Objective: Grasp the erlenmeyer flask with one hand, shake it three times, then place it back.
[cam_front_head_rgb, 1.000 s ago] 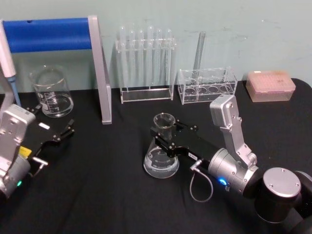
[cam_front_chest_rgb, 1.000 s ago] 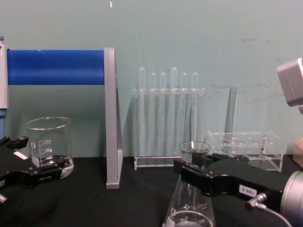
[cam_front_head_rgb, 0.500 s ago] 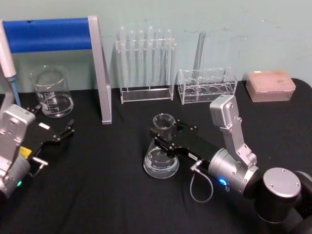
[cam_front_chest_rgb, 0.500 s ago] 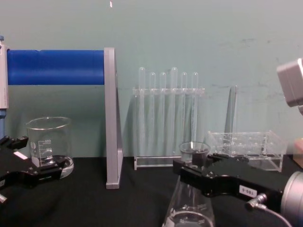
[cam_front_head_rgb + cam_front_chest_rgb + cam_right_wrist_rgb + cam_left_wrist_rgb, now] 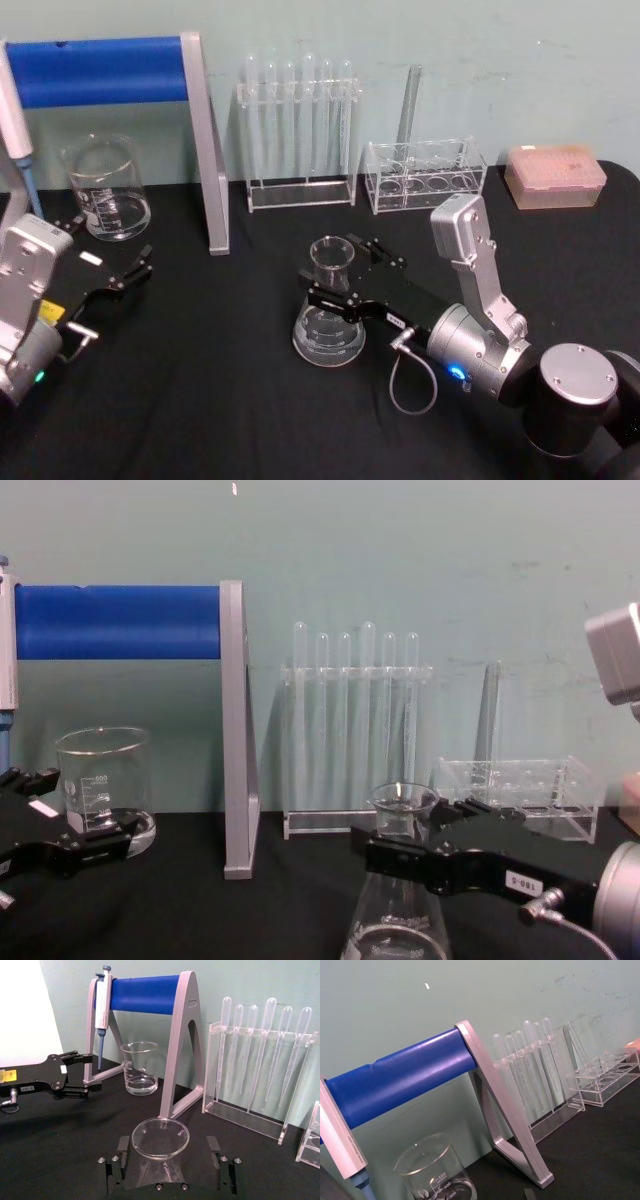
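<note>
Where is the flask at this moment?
In the head view the flask stands mid-table on the black cloth, in front of the test tube rack, with the right gripper around its neck.

Blue roller [image 5: 400, 1077] on grey A-frame stand [image 5: 507, 1125]; glass beaker [image 5: 434, 1170] below it; pipette rack [image 5: 540, 1072] and clear tube rack [image 5: 607, 1072] beyond, on the black tabletop [image 5: 590, 1155].

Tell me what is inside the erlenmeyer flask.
The erlenmeyer flask holds some clear liquid at the bottom, though through its open mouth in the right wrist view only clear glass shows. The right gripper brackets its neck, hiding part of the neck's wall.
</note>
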Controlling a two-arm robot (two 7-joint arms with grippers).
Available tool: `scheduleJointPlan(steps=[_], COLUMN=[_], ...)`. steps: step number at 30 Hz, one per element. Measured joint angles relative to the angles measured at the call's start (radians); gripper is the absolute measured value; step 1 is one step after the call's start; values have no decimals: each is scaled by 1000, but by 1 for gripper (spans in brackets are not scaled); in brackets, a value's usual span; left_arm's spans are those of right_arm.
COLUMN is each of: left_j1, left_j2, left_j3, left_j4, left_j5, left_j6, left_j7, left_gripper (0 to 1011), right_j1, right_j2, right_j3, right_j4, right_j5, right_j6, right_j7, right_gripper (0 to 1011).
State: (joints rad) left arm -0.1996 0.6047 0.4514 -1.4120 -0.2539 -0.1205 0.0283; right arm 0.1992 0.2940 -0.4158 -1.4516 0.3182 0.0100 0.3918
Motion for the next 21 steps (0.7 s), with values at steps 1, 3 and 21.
scheduleJointPlan(steps=[1,3,21], left_j1=[0,0,0], left_j2=[0,0,0], left_j3=[0,0,0], left_j4=[0,0,0], left_j5=[0,0,0], left_j6=[0,0,0], left_j7=[0,0,0], left_gripper=[1001,1001,1001], right_j1=[0,0,-10], right_j2=[0,0,49], right_j3=[0,0,2], right_j4=[0,0,-15], right_j5=[0,0,15], right_j6=[0,0,-8], right_j7=[0,0,50], right_gripper=[965,1002,1000])
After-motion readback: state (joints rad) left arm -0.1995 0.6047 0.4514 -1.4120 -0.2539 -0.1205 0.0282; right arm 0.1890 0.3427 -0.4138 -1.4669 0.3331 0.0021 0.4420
